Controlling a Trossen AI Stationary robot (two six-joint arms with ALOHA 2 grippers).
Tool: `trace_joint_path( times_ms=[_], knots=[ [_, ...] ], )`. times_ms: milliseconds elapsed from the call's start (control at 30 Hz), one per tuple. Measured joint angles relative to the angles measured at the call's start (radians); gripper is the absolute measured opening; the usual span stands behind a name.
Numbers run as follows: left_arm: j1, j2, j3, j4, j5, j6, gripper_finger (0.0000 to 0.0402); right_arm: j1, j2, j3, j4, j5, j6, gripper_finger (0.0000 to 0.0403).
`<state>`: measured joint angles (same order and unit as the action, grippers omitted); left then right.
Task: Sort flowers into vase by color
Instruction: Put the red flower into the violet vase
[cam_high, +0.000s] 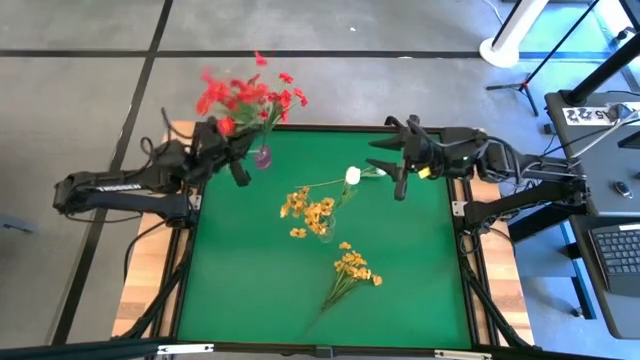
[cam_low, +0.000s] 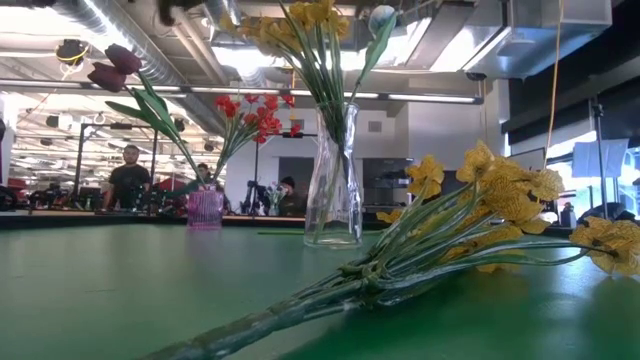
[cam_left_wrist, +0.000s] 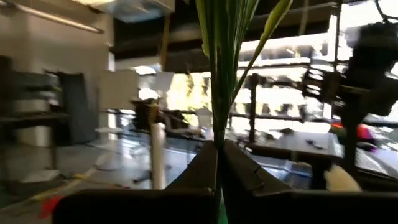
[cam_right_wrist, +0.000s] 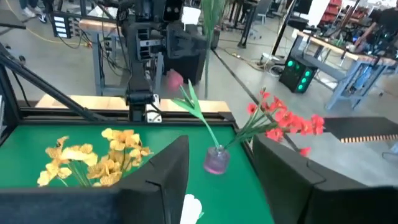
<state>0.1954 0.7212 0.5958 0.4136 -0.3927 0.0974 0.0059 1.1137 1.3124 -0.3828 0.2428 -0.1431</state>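
Observation:
My left gripper (cam_high: 240, 165) is raised beside the purple vase (cam_high: 262, 157), shut on a bunch of green stems (cam_left_wrist: 217, 74). Their blooms are out of the wrist view; blurred red blooms (cam_high: 212, 92) show above the gripper. The purple vase (cam_right_wrist: 216, 160) holds a red cluster (cam_right_wrist: 283, 121) and dark pink buds (cam_low: 110, 65). A clear vase (cam_low: 333, 190) holds yellow flowers (cam_high: 308, 208) and a white bloom (cam_high: 352, 175). My right gripper (cam_high: 398, 165) is open just right of that bloom (cam_right_wrist: 191, 208), apart from it. A yellow bunch (cam_high: 350, 268) lies flat on the mat. My left gripper pinches the green stems (cam_left_wrist: 217, 146) between its two fingers (cam_left_wrist: 245, 171). The fingers lie level, across the stems, coming from the table's left. The bunch stands upright, rising above the fingers and lifted clear of the table. A short piece shows below the fingers.
The green mat (cam_high: 230, 290) has free room on its left and near parts. A dark frame and wooden table edge (cam_high: 150, 290) run round it. A desk with a keyboard (cam_high: 620, 250) stands to the right. People (cam_low: 128, 175) show in the room behind.

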Motion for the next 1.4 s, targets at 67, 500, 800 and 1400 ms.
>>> trace_joint_path(
  times_ms=[67,500,800,1400],
  knots=[
    [0.001,-0.052,-0.031,0.034,-0.077,0.048,0.0000,0.000,0.000,-0.018,0.004,0.000,0.008,0.0175],
    [0.186,-0.153,-0.044,-0.103,-0.355,0.266,0.0000,0.000,0.003,-0.032,0.048,-0.028,0.009,0.0175],
    [0.472,-0.146,-0.193,-0.155,-0.236,0.119,0.0000,0.000,0.003,-0.032,0.027,-0.060,0.017,0.0175],
    [0.729,-0.145,-0.353,-0.060,0.634,-0.235,0.0000,0.001,0.003,-0.032,-0.003,-0.071,0.027,0.0175]
  ],
)
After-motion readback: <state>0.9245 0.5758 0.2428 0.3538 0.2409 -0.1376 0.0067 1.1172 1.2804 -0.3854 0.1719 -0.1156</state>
